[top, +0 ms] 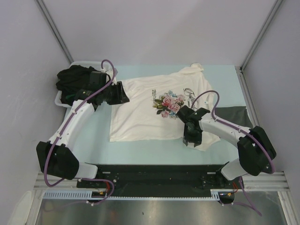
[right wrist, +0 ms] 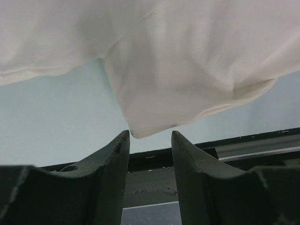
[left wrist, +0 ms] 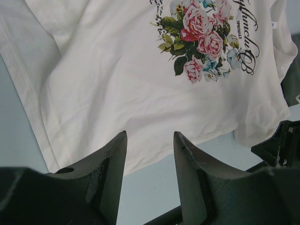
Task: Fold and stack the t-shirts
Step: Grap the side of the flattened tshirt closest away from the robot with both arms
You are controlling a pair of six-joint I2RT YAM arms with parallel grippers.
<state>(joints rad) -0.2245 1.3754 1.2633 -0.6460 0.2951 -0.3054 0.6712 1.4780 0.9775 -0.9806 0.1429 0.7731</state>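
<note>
The left gripper [left wrist: 149,136] held its two fingers a middling way apart with nothing between them. Through the gap showed the edge of the cream-white t-shirt [left wrist: 117,84] and a strip of the pale table [left wrist: 14,126]. The cloth began just beyond the tips, with one corner lying just past the left finger. The rose print [left wrist: 199,37] and its dark script [left wrist: 248,42] sat farther out, ahead and to the right of the fingers.

The right gripper [right wrist: 149,136] likewise stood parted and gripped nothing. A rounded corner of the same shirt ended just beyond its tips, nearer the left finger; whether it touched that finger could not be told. Low in the gap between the fingers ran the black rail [right wrist: 154,161] at the table's near edge.

From above, the shirt lay flat and print-up, its longer spread running left to right. The left fingers were at its far-left corner and the right fingers at its near-right corner. A sleeve [top: 197,69] was bunched at the far-right corner, pointing away from the arms, well beyond the right fingers. Which edge was the hem could not be told.

Farther out, behind the left fingers, a white tub [top: 59,100] held black t-shirts [top: 75,77]. To the right of the right fingers a dark grey t-shirt [top: 232,115] lay on the table, partly under that arm.
</note>
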